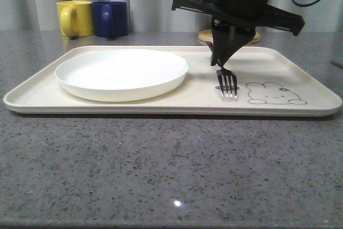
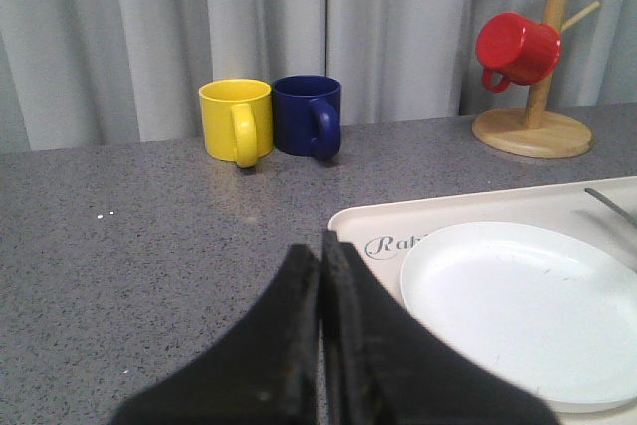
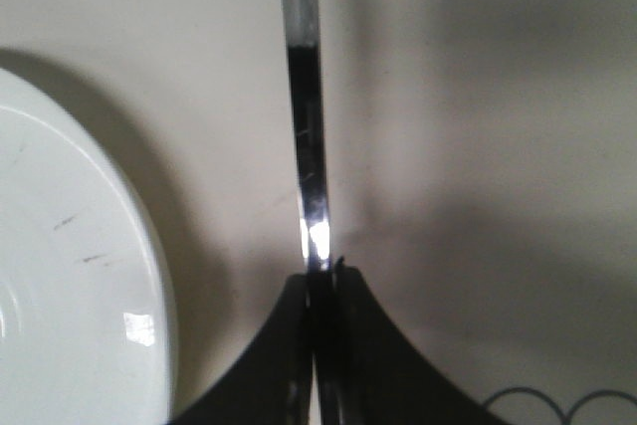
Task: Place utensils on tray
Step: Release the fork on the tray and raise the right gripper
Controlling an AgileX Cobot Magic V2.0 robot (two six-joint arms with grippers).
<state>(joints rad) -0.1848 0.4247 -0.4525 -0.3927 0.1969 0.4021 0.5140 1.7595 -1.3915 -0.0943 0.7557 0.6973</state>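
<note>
Your inventory, taken from the tray [image 1: 48, 97] outward.

Tray: cream, rectangular, low rim, lying flat on the grey speckled table [image 1: 161, 170]. It holds two items. First, a round white plate [image 1: 121, 72] on the tray's left half, nothing on it. Second, a silver fork [image 1: 227, 85] on the tray's right half, just beside the plate's right edge and apart from it, tines toward you and resting on the tray surface next to the grey rabbit drawing [image 1: 274, 94]. Script lettering beginning "Ra" is printed at the tray's far left corner, seen in the left wrist view.

Right gripper [image 1: 220, 64]: over the tray's right half, fingers pinched together on the fork's handle. In the right wrist view the handle [image 3: 307, 126] runs straight out from between the closed fingers [image 3: 289, 345], with the plate rim beside it.

Left gripper [image 2: 320, 256]: jaws pressed together with nothing between them, seen in its wrist view over the table, off the tray's left end.

Behind the tray, on the table: a yellow mug [image 1: 74, 17] and a blue mug [image 1: 111, 19], side by side and touching, beyond the tray's far left corner. A wooden mug stand [image 2: 537, 97] beyond the tray's far edge carries a red mug [image 2: 516, 48] hung on a peg. You cannot tell what any mug holds.
</note>
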